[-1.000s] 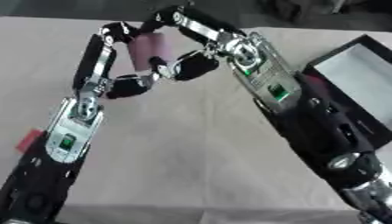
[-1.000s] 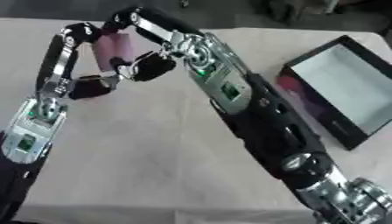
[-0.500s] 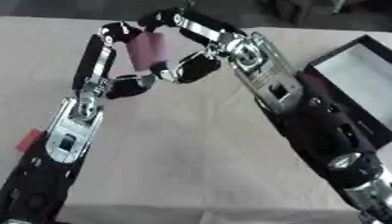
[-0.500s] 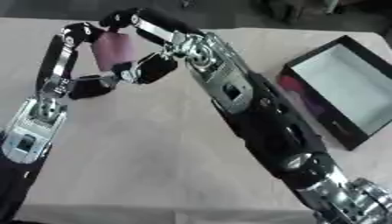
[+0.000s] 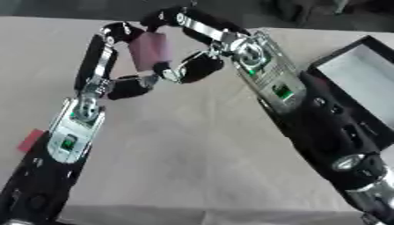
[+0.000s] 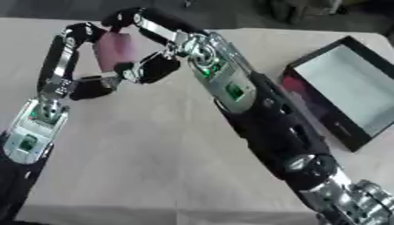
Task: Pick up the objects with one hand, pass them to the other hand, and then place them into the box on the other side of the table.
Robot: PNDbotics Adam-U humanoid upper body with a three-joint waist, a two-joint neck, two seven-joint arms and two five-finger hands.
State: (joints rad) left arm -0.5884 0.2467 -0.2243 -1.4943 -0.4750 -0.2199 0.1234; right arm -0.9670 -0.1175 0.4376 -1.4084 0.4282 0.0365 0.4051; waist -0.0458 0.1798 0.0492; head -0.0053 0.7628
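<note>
A pink flat block (image 5: 148, 51) hangs above the far left part of the table, between my two hands. My left hand (image 5: 98, 55) comes up from the lower left and curls over the block's left and top edge. From the right, my right hand (image 5: 198, 67) holds the same block, with fingers above it and a thumb below it. Both hands seem to hold the block at once. The black box (image 5: 338, 63) with a pale inside lies at the table's right edge, well away from both hands.
A small red thing (image 5: 31, 139) lies at the left edge of the beige table (image 5: 192, 167), beside my left forearm. My right forearm (image 5: 308, 118) crosses the table's right half in front of the box. Dark shapes stand beyond the far edge.
Almost nothing: both hands stay together on the pink block at the same spot, and the block shows a little more of its face.
</note>
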